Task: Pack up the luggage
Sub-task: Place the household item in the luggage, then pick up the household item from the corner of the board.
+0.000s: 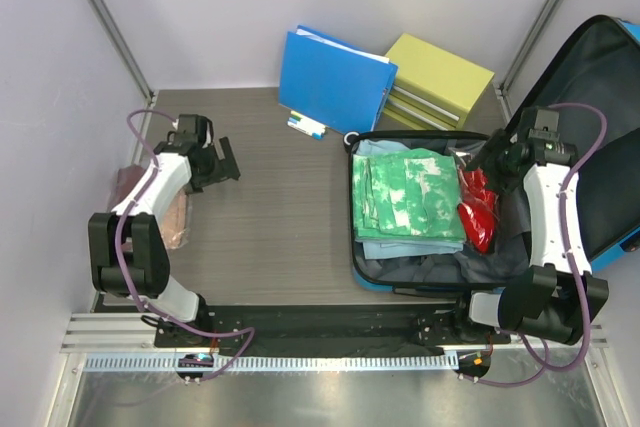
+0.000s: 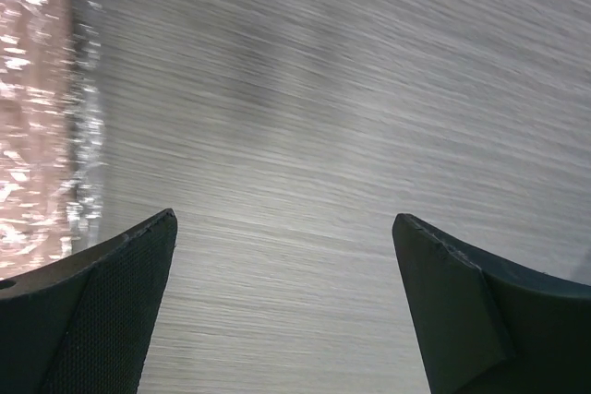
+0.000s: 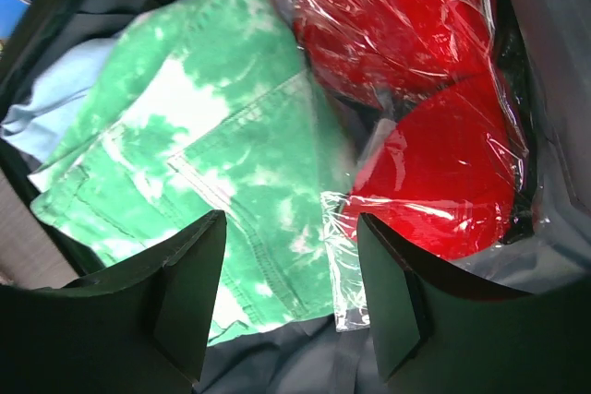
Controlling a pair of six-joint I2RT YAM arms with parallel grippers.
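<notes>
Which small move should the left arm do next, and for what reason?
Probably slide the left gripper sideways over the plastic-wrapped brownish bundle and lower onto it. Its jaws stand wide open and empty above the table, and the bundle lies just beside them, not yet in the luggage.

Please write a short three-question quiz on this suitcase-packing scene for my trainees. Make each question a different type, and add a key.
1. True or false: the green tie-dye garment lies inside the open luggage.
2. Multiple choice: the red item is wrapped in (A) clear plastic, (B) brown paper, (C) a towel.
3. Short answer: which arm's end effector hovers over the luggage contents?

Key
1. True.
2. A.
3. The right end effector, with its jaws apart and nothing between them.
</notes>
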